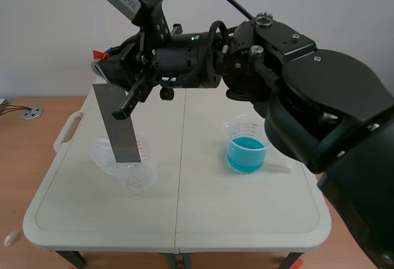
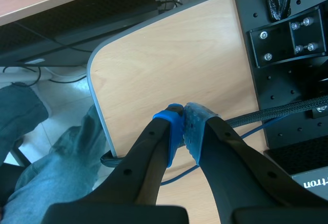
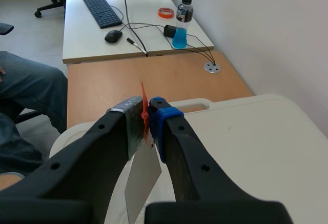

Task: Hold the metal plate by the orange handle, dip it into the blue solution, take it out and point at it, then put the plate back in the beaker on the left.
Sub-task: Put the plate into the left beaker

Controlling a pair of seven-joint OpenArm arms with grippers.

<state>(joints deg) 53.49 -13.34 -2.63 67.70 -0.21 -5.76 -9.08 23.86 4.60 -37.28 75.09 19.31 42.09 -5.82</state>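
The right arm comes in from the right side and reaches far across the white worktop (image 1: 246, 207). Its right hand (image 3: 147, 112) pinches the thin orange handle (image 3: 144, 106) between its two pads. The grey metal plate (image 1: 120, 127) hangs down from the handle, a little tilted. The low end of the plate sits at the mouth of the clear beaker (image 1: 136, 176) on the left. I cannot tell if the plate touches the beaker. The other beaker (image 1: 245, 130) stands well apart on the right side of the worktop, and the blue solution (image 1: 246, 156) is in it. The plate is not in the blue solution. The left hand (image 2: 183, 119) is pressed together with nothing in it; its blue pad (image 2: 171, 126) meets the other pad. It is over a wooden desk (image 2: 169, 65), and a person's leg in jeans (image 2: 46, 152) shows beside that desk.
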